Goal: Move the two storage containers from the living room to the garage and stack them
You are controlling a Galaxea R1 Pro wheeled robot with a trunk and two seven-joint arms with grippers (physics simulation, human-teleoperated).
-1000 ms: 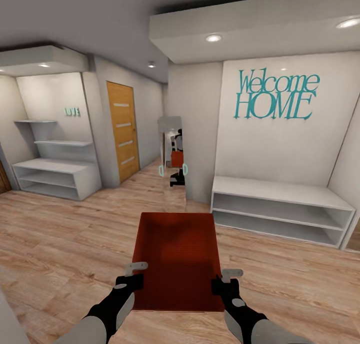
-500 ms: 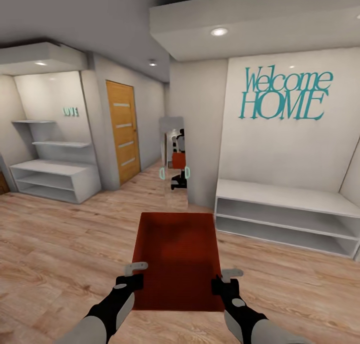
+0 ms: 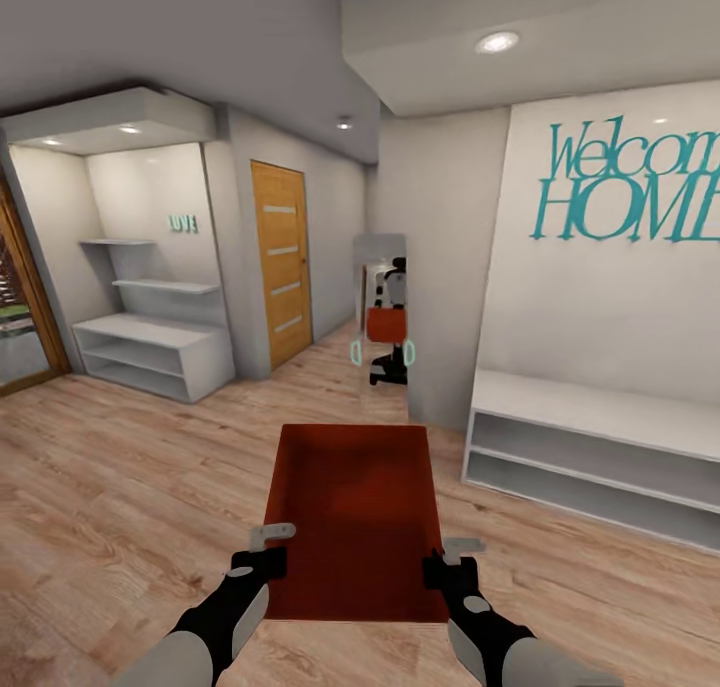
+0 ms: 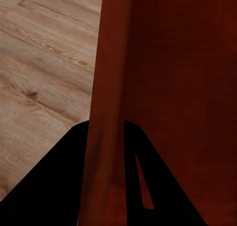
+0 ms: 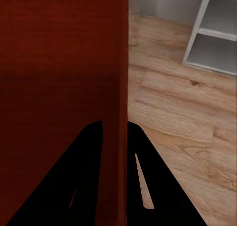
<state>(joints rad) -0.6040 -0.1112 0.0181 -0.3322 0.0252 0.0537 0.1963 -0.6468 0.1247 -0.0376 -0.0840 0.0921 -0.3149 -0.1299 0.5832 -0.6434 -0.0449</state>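
Both claws are clamped on the red-orange storage container (image 3: 352,512) — left claw (image 3: 270,547) on its left wall, right claw (image 3: 452,557) on its right — above the wood plank floor (image 3: 120,507).

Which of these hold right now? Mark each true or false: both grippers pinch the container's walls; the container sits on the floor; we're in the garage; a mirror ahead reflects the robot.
1. Both the left gripper and right gripper pinch the storage container: true.
2. It sits on the floor: false, it is held above the wood plank floor.
3. Garage: false, a hallway with a wooden door.
4. The mirror reflects the robot: true.
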